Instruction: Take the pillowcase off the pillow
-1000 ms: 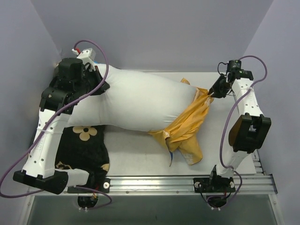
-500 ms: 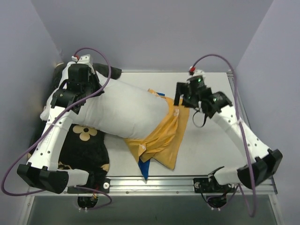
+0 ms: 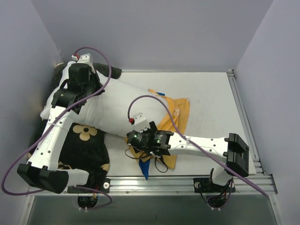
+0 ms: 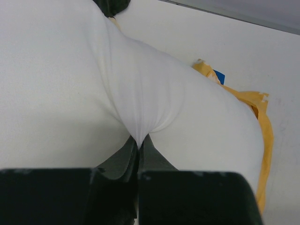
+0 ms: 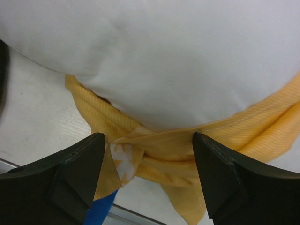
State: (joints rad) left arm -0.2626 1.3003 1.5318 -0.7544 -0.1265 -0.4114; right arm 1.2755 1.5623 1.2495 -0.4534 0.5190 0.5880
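Top external: high, behind arm bases (image 3: 93, 190), looking down. Both wrist views: close-up, sharing white pillow (image 4: 70, 70), orange pillowcase (image 5: 164, 150).

Premises: robot test cell, laboratory type.
Enclosure: plain lavender-grey wall panels (image 3: 150, 33) close in the back and both sides.
Bench: flat white table top (image 3: 211, 93), faintly scuffed.
Mounting: ribbed aluminium rail (image 3: 178, 182) along the near edge, with black bases bolted to it. From these rise my left arm (image 3: 47, 140) and my right arm (image 3: 201, 144), both white-and-black jointed machines.
Wiring: purple cables (image 3: 109, 70) loop in the open above my wrists.
Goods on the bench: household bedding, namely a plump white pillow (image 3: 122, 108), an orange-yellow pillowcase (image 3: 178, 110) with a blue edge, and a black cushion (image 3: 86, 150) with tan flower prints.
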